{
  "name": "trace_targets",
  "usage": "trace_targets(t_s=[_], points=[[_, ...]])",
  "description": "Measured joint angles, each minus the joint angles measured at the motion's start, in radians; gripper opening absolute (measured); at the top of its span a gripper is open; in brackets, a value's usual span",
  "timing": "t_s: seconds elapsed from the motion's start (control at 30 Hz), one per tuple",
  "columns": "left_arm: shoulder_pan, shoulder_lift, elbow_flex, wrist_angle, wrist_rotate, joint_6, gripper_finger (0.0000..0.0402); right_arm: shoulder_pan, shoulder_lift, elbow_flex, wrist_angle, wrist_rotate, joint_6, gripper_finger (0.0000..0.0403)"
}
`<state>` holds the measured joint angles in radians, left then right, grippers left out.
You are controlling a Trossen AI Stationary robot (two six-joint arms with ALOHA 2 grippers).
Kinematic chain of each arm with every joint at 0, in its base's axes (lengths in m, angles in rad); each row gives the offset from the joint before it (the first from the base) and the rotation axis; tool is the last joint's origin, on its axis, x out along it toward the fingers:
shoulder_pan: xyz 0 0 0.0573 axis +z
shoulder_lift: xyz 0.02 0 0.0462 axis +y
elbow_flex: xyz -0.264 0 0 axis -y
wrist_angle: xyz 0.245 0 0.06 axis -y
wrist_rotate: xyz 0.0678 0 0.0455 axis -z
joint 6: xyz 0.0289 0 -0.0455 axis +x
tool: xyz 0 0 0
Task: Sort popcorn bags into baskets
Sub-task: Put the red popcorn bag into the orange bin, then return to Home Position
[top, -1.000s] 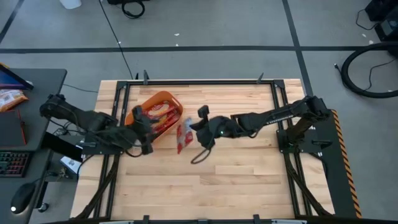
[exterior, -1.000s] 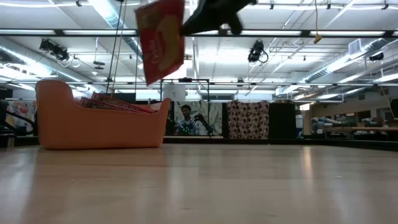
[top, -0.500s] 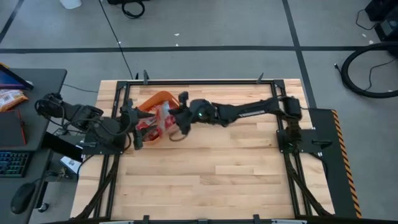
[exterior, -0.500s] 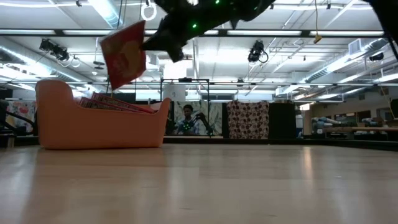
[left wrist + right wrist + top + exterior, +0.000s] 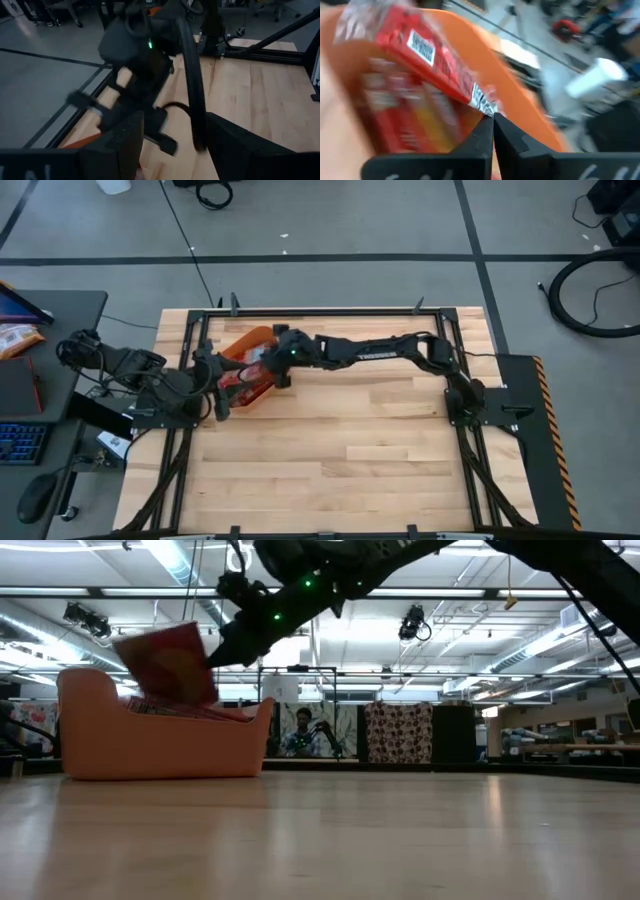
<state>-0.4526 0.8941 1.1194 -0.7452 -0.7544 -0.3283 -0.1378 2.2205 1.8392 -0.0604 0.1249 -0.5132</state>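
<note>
My right gripper (image 5: 270, 368) reaches across the table and hangs over the orange basket (image 5: 240, 342), shut on one red popcorn bag (image 5: 165, 665). In the low view that bag is tilted just above the basket (image 5: 165, 745). Other red bags (image 5: 190, 708) lie inside, their edges showing above the rim, and they also show blurred in the right wrist view (image 5: 395, 120). My left gripper (image 5: 172, 150) is open and waits beside the basket's near-left side (image 5: 215, 385), touching nothing. My right gripper pinches the held bag's crimped silver end seam (image 5: 481, 102) between its two fingertips. The fingers slant down from the table's right side. The bag is lifted clear and tilted, stretching away from the fingers over the basket's orange wall (image 5: 520, 107).
Bare wooden table top (image 5: 350, 450) spreads to the right of and nearer than the basket. Black frame rails (image 5: 330, 311) run along the table's edges. An orange-and-white snack packet (image 5: 15, 338) lies on the desk at the left. A person (image 5: 300, 730) stands far back in the room.
My right gripper carried the bag from the table's middle toward the left edge, reaching over the basket and going down. The bag, which hung nearly upright high above the table, is now tipped flatter just over the basket. My left gripper drew back slightly toward the left.
</note>
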Motion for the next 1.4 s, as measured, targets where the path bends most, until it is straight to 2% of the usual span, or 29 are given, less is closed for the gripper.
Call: trace_targets(t_s=[0.23,0.4,0.57,0.77,0.97,1.2,1.4], points=[[0.0,0.001,0.0,-0.001,0.0,-0.005,0.0208,-0.015,0.054,0.057,0.014,-0.238,0.101,0.0071],[-0.001,0.002,0.0,-0.02,0.055,-0.046,0.0208,-0.027,0.015,0.056,-0.152,-0.196,0.096,0.01],[-0.001,0.003,0.0,-0.084,0.082,-0.116,0.0208,-0.035,-0.069,0.059,-0.337,-0.254,0.068,0.0099],[0.0,0.055,-0.004,-0.245,0.105,-0.282,0.0208,-0.003,-0.128,0.056,-0.648,-0.165,0.117,0.0094],[0.008,0.131,-0.092,-0.271,0.111,-0.371,0.0208,0.039,-0.155,0.006,-0.872,-0.084,0.228,0.0093],[0.131,0.18,-0.217,-0.298,0.158,-0.471,0.0208,0.094,-0.283,-0.16,-0.898,0.059,0.335,0.0089],[0.358,0.18,-0.305,-0.291,0.243,-0.5,0.0208,0.178,-0.464,-0.308,-0.824,0.148,0.41,0.0087]])
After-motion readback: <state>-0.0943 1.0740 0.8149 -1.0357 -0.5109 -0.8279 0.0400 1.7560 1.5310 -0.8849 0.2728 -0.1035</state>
